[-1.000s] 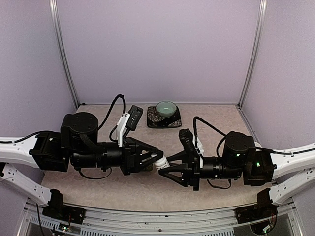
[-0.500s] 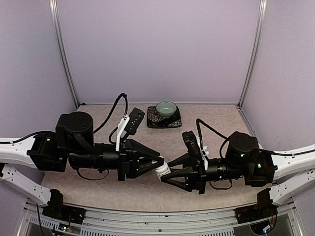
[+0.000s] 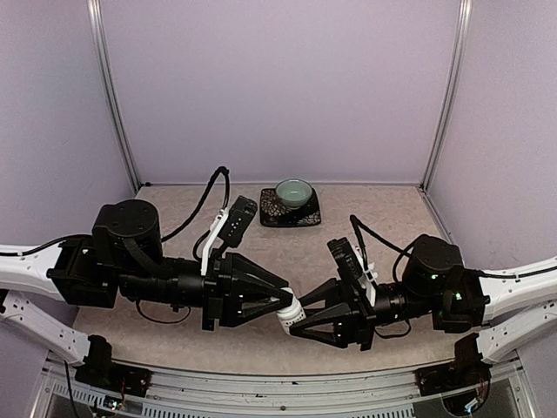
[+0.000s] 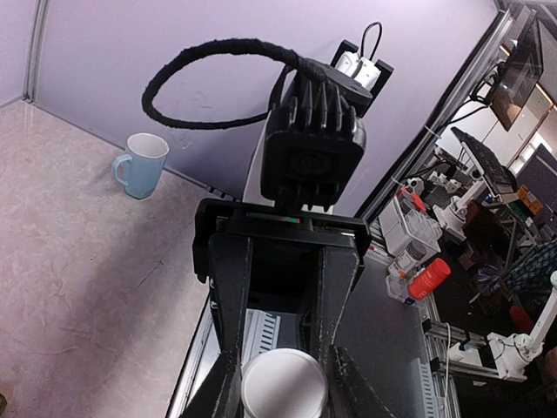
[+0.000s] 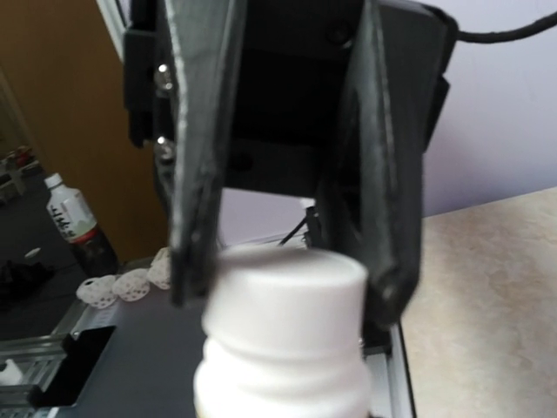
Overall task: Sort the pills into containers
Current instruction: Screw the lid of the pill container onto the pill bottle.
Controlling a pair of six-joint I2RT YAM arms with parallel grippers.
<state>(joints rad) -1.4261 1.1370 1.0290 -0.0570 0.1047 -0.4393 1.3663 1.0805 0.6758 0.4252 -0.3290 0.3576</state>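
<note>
High over table point(image 3: 392, 218) front, left gripper point(image 3: 283, 301) clenched on cap point(image 5: 291, 274), right gripper point(image 3: 297, 323) grasping white pill bottle point(image 5: 278, 387); probably uncapping; next, twist cap free without spilling.

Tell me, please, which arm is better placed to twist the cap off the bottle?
Likely left: the left tool is clamped on the cap, while the right tool grips the bottle lower down and can steady it.
</note>
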